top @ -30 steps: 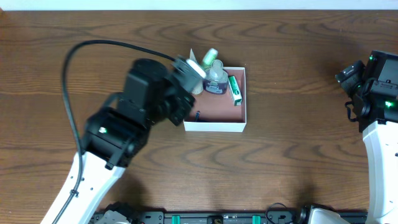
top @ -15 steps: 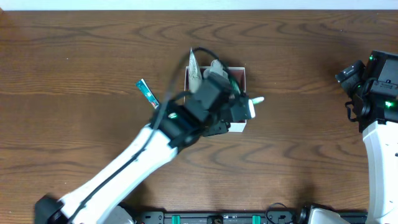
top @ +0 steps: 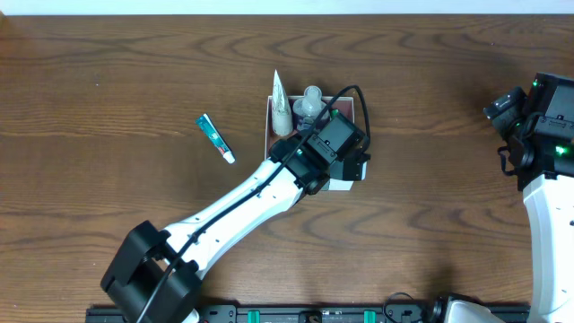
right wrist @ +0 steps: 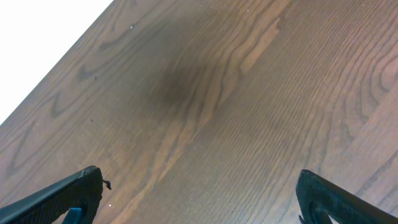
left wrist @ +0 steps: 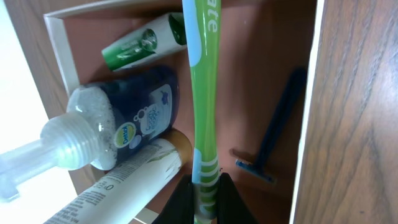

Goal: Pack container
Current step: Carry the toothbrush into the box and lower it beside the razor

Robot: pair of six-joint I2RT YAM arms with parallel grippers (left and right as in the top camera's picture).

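- Overhead view, left of centre: a small teal tube (top: 215,137) lies loose on the bench (top: 108,81), well apart from the container (top: 339,186). Likely the one item left to pack.
- Container sits mid-bench, toward the far edge, with the left arm (top: 260,193) stretched over it.
- Left wrist view: left gripper (left wrist: 204,186) has its fingers (left wrist: 183,194) pinching the end of a green toothbrush (left wrist: 204,93), held above the reddish floor and not yet let go.
- Already inside: a green tube (left wrist: 140,46), a blue soap bottle (left wrist: 146,118) and a cream tube (left wrist: 134,180) bunched along one wall, and a blue razor (left wrist: 277,134) near the opposite wall (left wrist: 309,93).
- Judgement: mostly packed; the toothbrush drop and the teal tube remain.
- Room: a bare floor strip between bottle and razor looks wide enough for the toothbrush. Walls are thin and close, so a nudge could shift the box.
- Right gripper (right wrist: 198,174) is parked at the far right, fingers (right wrist: 74,193) spread wide over bare bench, holding nothing.
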